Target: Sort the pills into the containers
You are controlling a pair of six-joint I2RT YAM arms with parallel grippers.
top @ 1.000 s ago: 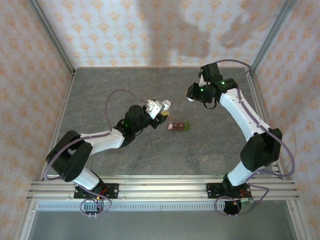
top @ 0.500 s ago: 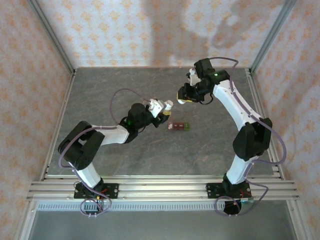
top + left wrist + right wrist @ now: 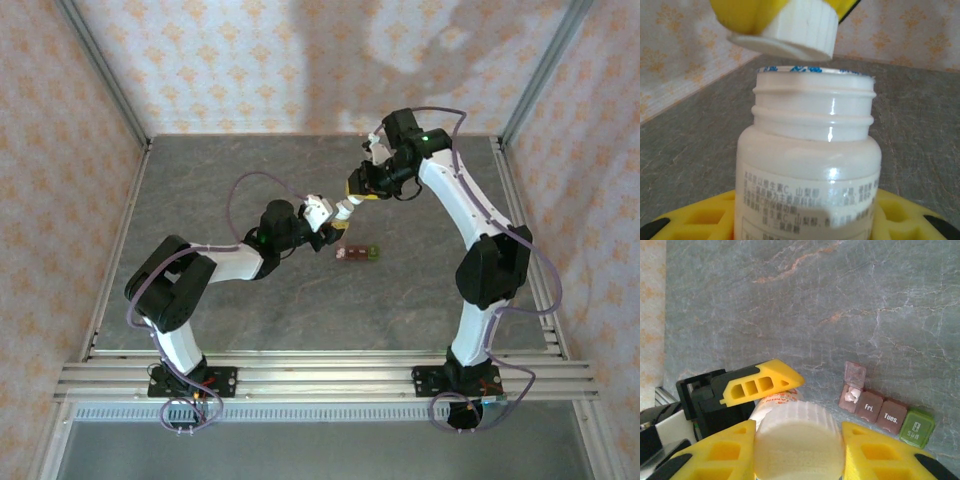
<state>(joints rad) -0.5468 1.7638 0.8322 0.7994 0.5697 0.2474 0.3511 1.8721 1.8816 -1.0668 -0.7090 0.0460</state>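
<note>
Right claw [image 3: 799, 442] grips the white cap [image 3: 790, 31] just above the bottle [image 3: 809, 160] — left claw [image 3: 805, 225] clamps that bottle.

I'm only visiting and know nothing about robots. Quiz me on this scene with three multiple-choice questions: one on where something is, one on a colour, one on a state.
1. Where is the white cap relative to the bottle?
A) screwed onto it
B) in the right hand, just above its neck
C) lying on the table beside it

2. What colour is the Sun compartment of the pill box?
A) green
B) blue
C) white

3. What state is the end compartment, farthest from Sun, in?
A) shut
B) lid up, white pieces inside
C) lid up, empty

Answers:
1 B: the cap sits between the right hand's yellow fingers, with a gap above the bottle's open neck.
2 A: its lid is plainly green beside the red-brown ones.
3 B: its lid stands raised and white pieces show inside.
</note>
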